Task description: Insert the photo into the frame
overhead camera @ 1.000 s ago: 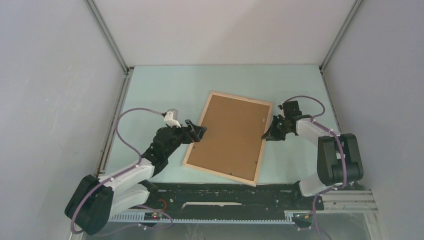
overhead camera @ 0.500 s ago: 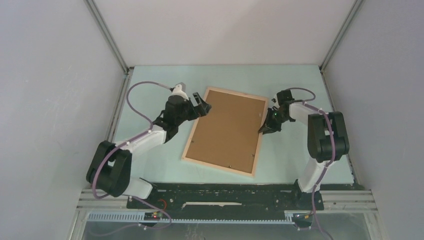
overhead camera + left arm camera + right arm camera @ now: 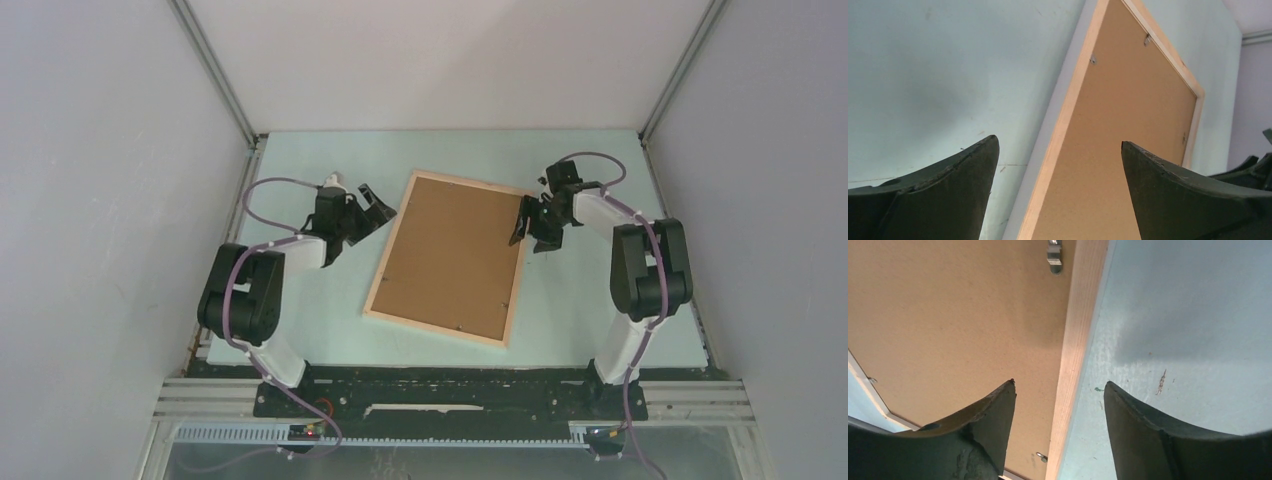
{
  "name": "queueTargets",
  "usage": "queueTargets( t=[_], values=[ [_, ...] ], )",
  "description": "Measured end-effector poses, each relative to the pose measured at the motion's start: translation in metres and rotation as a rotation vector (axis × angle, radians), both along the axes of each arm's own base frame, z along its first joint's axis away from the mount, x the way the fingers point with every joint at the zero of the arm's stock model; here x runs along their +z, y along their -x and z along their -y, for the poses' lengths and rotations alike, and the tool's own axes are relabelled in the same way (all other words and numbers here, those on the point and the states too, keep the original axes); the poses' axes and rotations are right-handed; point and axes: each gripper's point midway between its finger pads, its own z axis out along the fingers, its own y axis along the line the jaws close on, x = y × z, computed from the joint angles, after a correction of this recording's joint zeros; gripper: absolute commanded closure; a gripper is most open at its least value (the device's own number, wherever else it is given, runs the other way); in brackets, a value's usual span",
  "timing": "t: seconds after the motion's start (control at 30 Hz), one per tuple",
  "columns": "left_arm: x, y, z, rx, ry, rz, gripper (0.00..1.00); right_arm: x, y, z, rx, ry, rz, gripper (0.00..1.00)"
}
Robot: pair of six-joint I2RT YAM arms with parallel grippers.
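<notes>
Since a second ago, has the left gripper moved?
Yes. The left gripper has moved away from the black base rail, toward the far edge of the table and slightly left.

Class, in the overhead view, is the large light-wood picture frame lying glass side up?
No: its plain brown backing board faces up inside the light-wood frame.

Right jaws opened, frame (image 3: 434,329) slid farther
</notes>
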Motion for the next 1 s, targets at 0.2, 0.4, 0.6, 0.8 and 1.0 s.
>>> queueTargets(
  t=[0.2,0.4,0.6,0.8,1.0],
  values=[
    [-0.004,-0.001,0.011,-0.040,0.047,-0.016,0.00,0.012,-0.011,0.009,-0.021,0.036,0.047,0.25],
    [-0.013,-0.011,0.024,-0.086,0.079,-0.062,0.00,0.014,-0.019,0.026,-0.081,0.045,0.053,0.00],
    [-0.017,-0.011,0.029,-0.106,0.085,-0.093,0.00,0.026,-0.056,0.041,-0.143,0.049,0.104,0.04],
    [-0.021,-0.007,0.030,-0.112,0.077,-0.114,0.00,0.029,-0.090,0.040,-0.174,0.045,0.117,0.15],
    [-0.022,-0.005,0.030,-0.116,0.079,-0.120,0.00,0.014,-0.104,0.034,-0.215,0.081,0.070,0.20]
  ],
)
